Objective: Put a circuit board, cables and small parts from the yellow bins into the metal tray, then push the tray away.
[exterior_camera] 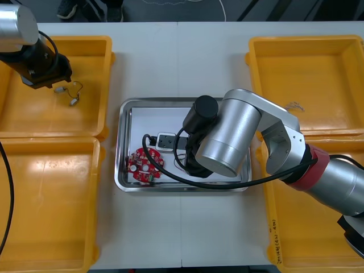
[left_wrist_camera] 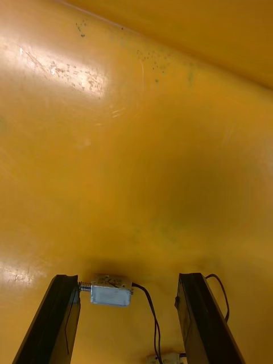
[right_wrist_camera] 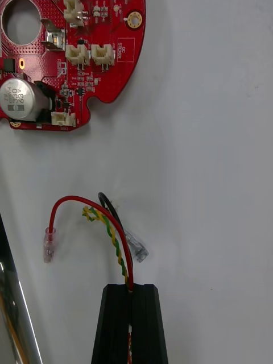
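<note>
The right tool (right_wrist_camera: 131, 291), clamped on the red and yellow cable (right_wrist_camera: 116, 239), holds it in the metal tray (exterior_camera: 123, 142), circuit board (exterior_camera: 144, 165) already at its eight o'clock; the left tool (left_wrist_camera: 128, 277), fingers spread, straddles a small metal part (left_wrist_camera: 111, 291) in the ten-o'clock yellow bin (exterior_camera: 85, 44); push not yet done

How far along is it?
Done: a red circuit board lies in the metal tray. In hand: the right gripper, over the tray, shut on a red and yellow cable; the left gripper open over a small metal part in a yellow bin. Left: pushing the tray away.
</note>
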Robot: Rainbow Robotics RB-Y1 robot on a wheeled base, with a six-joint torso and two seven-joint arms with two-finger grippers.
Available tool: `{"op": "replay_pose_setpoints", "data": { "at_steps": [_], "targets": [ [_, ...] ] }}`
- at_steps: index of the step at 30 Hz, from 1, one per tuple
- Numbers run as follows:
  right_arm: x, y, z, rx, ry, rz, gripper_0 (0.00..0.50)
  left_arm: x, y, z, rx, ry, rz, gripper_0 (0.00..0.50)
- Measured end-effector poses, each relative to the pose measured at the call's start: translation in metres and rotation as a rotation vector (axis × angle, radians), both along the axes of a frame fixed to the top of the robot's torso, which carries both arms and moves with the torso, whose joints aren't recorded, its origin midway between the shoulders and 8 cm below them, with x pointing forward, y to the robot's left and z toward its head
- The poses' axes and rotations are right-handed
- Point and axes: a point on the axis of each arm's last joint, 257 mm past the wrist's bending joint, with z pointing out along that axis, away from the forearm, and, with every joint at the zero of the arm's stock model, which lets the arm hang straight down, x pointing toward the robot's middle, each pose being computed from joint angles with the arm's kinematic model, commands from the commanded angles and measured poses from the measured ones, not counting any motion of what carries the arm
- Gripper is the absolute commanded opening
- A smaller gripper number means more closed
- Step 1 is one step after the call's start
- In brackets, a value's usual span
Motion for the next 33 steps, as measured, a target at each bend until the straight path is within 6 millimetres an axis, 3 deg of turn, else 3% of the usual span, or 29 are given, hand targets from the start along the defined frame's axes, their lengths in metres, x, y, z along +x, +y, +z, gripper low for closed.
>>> {"op": "replay_pose_setpoints", "data": {
  "at_steps": [7, 14, 16, 18, 19, 22, 24, 33],
  "targets": [
    [0.0021, -0.0021, -0.0008, -0.005, -0.002, -0.006, 0.001, -0.0005, 0.0007, -0.0045, 0.027, 0.007, -0.009, 0.5],
    [0.0029, -0.0019, -0.0007, -0.004, -0.004, -0.006, 0.045, 0.004, 0.0012, -0.0021, 0.028, -0.013, -0.009, 0.5],
    [0.0031, -0.0011, -0.0005, -0.001, -0.004, -0.005, 0.122, 0.0041, 0.0012, -0.0021, 0.028, -0.013, -0.009, 0.5],
    [0.0038, 0.0013, 0.0003, 0.009, -0.008, -0.001, 0.32, 0.004, 0.0012, -0.0021, 0.028, -0.013, -0.009, 0.5],
    [0.004, 0.0021, 0.0006, 0.011, -0.009, 0.0, 0.38, 0.004, 0.0012, -0.0021, 0.028, -0.013, -0.009, 0.5],
    [0.0039, 0.0025, 0.0007, 0.013, -0.009, 0.001, 0.461, 0.004, 0.0015, -0.002, 0.029, -0.013, -0.009, 0.5],
    [0.0034, 0.0027, 0.0005, 0.014, -0.007, 0.002, 0.493, 0.0039, 0.0016, -0.0021, 0.029, -0.013, -0.009, 0.5],
    [0.0027, 0.0031, 0.0009, 0.015, -0.002, 0.004, 0.496, 0.003, 0.0028, -0.0035, 0.032, -0.009, -0.007, 0.5]
  ]
}}
